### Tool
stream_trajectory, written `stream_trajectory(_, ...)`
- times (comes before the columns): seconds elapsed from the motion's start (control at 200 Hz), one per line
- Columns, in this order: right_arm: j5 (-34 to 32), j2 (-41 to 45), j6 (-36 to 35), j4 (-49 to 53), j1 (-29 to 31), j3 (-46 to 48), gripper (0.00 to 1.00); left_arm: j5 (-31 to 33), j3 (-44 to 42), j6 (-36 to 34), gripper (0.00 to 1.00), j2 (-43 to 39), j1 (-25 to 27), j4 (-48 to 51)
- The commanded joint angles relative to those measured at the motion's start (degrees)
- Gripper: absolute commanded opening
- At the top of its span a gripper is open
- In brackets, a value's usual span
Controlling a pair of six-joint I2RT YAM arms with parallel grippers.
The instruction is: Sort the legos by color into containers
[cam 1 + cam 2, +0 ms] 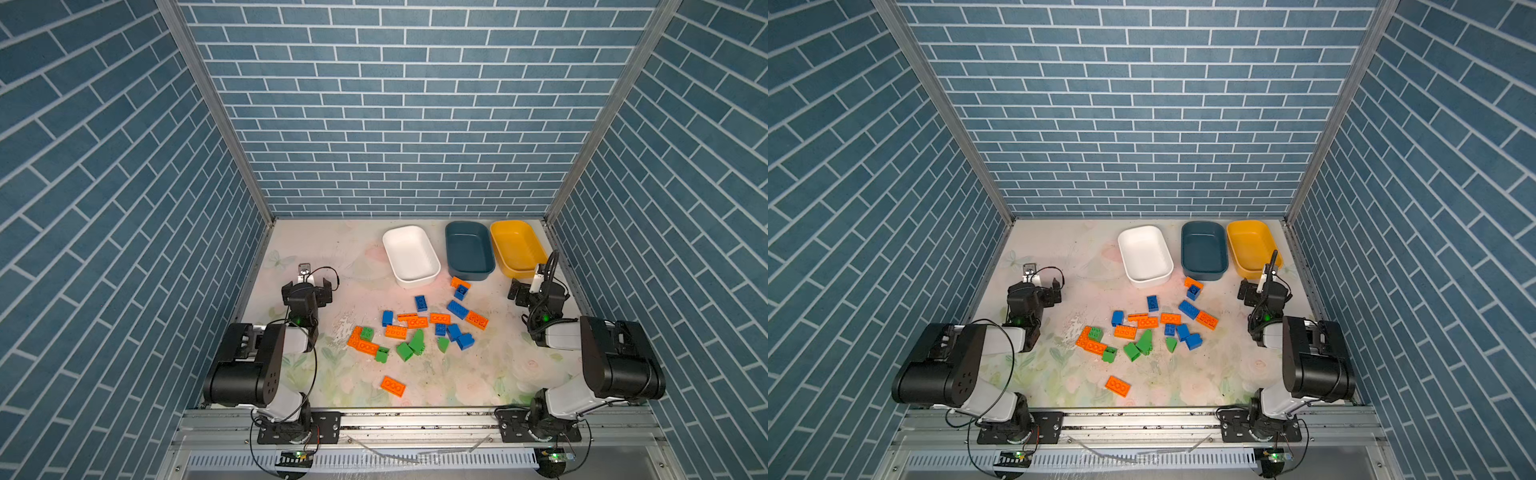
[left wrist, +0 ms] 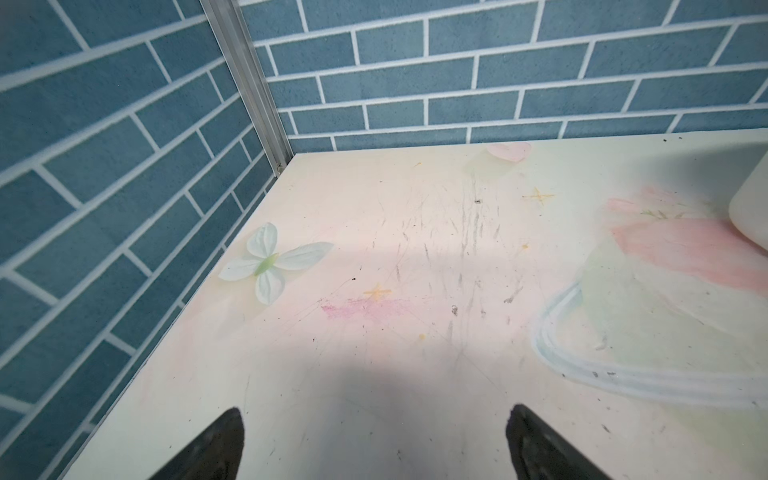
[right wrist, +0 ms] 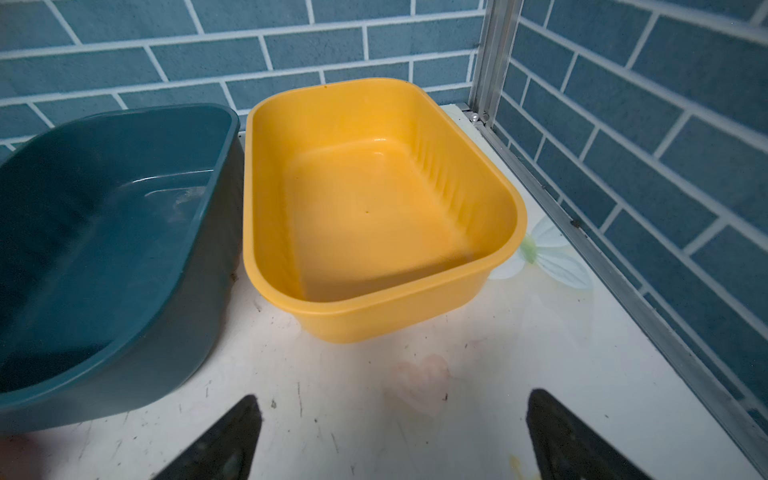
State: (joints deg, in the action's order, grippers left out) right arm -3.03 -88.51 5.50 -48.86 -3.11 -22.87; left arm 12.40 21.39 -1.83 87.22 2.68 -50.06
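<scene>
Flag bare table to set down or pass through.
Free: far left corner between left gripper, back wall and white tub; near strip around the lone orange plate. Crowded: brick pile in the middle; teal tub and yellow tub, back right.

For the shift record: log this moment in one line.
legos: loose on table | white tub, teal tub, yellow tub: empty | left gripper: open, empty | right gripper: open, empty

1. I find the yellow tub to be smooth, glossy plastic, ribbed along one inner wall.
2. The teal tub: same plastic, sheen on its floor.
3. Tabletop: smooth printed sheet, low sheen, scuffed with dark scratches.
4. Walls: matt brick print, faintly grainy.
5. Corner post: brushed metal.
6. My left fingertips: matt black.
7. Legos: hard-looking plastic.
</scene>
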Motion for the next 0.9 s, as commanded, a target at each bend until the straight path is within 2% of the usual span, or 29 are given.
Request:
stream_trajectory(0.0,0.2,0.3,-1.7,-1.1,0.3,0.6,0.99,0.2,0.0,-0.3,0.99,0.2,0.3,-0.8)
stream_trajectory(0.125,2.9,0.2,-2.7,-0.4,0.3,0.2,0.99,0.2,0.0,-0.3,0.99,0.2,0.3,-0.8)
stream_trajectory(0.895,3.0,0.3,-2.6,-0.3,0.3,0.2,0.99,0.2,-0.1,-0.4,0.99,0.1,0.3,-0.9)
